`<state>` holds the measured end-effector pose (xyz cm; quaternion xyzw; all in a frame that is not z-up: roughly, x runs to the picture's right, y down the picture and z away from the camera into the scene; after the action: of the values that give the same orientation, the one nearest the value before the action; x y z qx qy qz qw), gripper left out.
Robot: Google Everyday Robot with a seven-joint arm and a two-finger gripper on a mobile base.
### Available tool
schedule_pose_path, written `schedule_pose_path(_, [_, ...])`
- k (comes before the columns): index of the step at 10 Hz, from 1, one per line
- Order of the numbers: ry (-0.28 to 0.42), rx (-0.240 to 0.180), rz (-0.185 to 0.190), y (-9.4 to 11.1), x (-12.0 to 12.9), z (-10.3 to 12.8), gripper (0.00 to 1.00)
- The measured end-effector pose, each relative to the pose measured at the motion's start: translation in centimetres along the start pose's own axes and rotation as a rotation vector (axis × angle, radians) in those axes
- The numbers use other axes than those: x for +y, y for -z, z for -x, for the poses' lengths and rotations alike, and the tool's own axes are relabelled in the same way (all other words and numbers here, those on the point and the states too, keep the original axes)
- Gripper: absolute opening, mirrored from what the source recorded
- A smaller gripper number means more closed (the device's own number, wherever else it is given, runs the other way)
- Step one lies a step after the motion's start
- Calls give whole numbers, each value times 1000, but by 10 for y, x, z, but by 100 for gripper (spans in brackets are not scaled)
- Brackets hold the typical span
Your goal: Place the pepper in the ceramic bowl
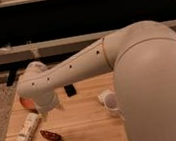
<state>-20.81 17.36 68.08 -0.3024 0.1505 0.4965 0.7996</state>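
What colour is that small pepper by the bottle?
Glossy tapered pepper: dark red, camera view; hand hangs behind it.

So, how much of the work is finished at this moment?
Nothing looks done yet: the small dark red chili pepper lies on the wooden table beside the white labelled bottle, outside the orange-red ceramic bowl. Under way: the robot's hand hangs above the table, between bowl and pepper. Left: grasp the pepper, carry it to the bowl, release it there.
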Motion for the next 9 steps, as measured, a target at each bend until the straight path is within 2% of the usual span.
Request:
schedule_pose_path(1, [35, 2, 3, -13, 11, -3, 65])
schedule_pose_path(3, [110, 16, 13, -55, 31, -6, 65])
schedule_pose_path(5, [161, 39, 26, -84, 39, -6, 65])
schedule_pose_path(9, [242, 94, 39, -116, 52, -10, 65])
